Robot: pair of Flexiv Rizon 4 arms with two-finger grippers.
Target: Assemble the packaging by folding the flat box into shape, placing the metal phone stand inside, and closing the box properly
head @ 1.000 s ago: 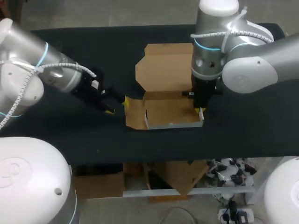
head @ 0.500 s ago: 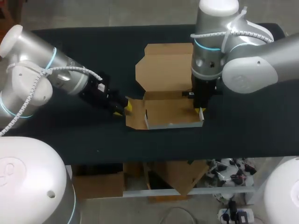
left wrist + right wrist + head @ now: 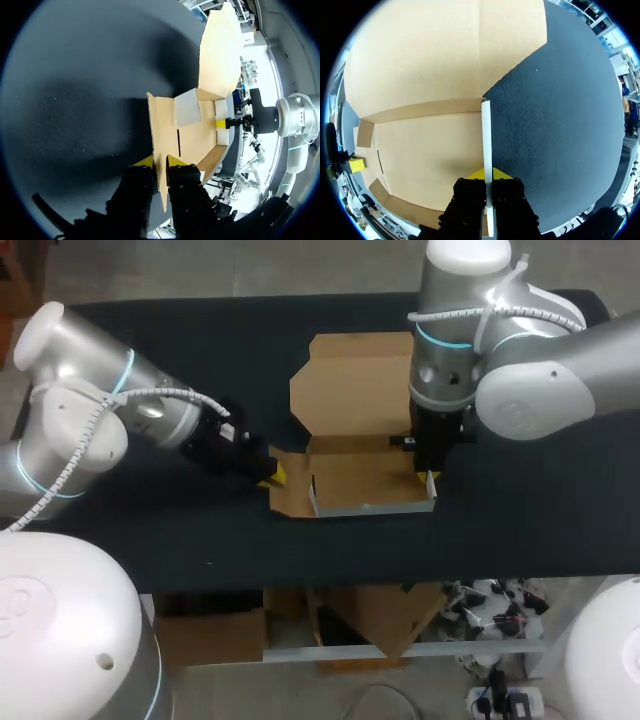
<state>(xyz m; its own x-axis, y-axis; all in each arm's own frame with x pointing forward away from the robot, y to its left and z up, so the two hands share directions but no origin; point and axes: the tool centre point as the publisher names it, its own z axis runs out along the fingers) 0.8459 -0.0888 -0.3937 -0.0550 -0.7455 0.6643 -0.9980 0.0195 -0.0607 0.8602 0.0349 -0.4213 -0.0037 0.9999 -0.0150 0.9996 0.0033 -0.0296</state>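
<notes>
The half-folded brown cardboard box (image 3: 365, 480) lies mid black tabletop (image 3: 200, 530). Its left side flap (image 3: 159, 135), long axis front-to-back, is pinched edge-on by the left claw (image 3: 160, 163), with the box body beyond. The upright right wall (image 3: 486, 145) is clamped in the right claw (image 3: 486, 175).

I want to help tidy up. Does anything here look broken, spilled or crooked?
Nothing looks broken or spilled. The brown cardboard box is just half folded: its lid lies flat on the black table and its left flap sticks out sideways. No metal phone stand shows anywhere.
</notes>
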